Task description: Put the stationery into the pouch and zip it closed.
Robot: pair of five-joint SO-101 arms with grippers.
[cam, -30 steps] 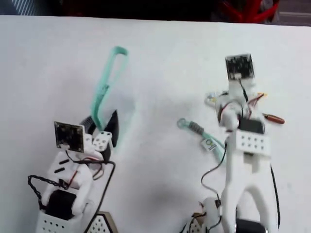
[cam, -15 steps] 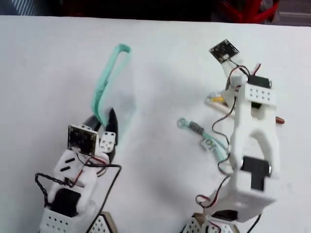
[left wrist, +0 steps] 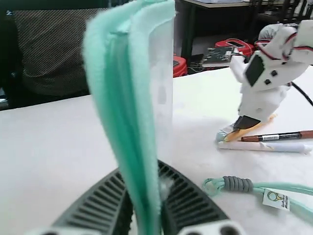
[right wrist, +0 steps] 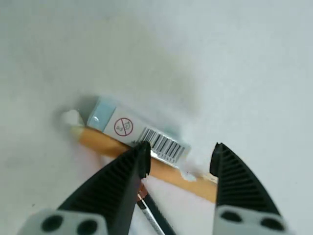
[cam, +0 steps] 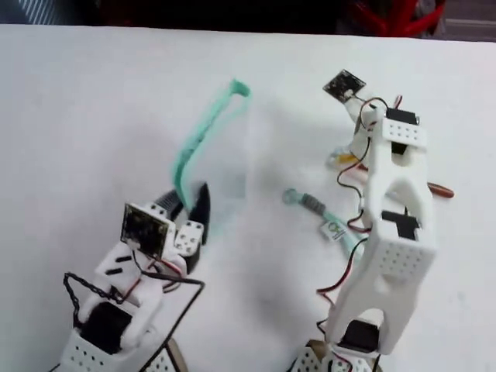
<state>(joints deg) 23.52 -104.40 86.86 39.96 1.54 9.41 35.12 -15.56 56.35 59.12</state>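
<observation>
Pinching the pouch [cam: 203, 139] by its lower end, the left gripper [cam: 190, 203] is clenched on it, teal zip edge standing up off the table [cam: 77, 116]. In the left wrist view the ribbed fingers [left wrist: 193, 203] sandwich the teal seam, clear wall rising straight above; probably held upright so the mouth faces the other arm for loading. Mid-table lies a teal lanyard [cam: 310, 203] with grey cord wrap and small tag, loose, touched by neither arm. Further right the stationery is not yet in the pouch: white labelled stick [right wrist: 139, 134], orange pencil [right wrist: 171, 172] touching it, red-brown pen [cam: 438, 188] just beside, all flat and bunched together. Right gripper [right wrist: 178, 152] hovers low over that pile, jaws spread and holding nothing, one tip over the stick's barcode end, so it looks lined up for a pick. Surface is plain white, matte. Behind it the room is dark, red gear [cam: 395, 12] at the far edge, a mesh chair back [left wrist: 49, 49] beyond.
</observation>
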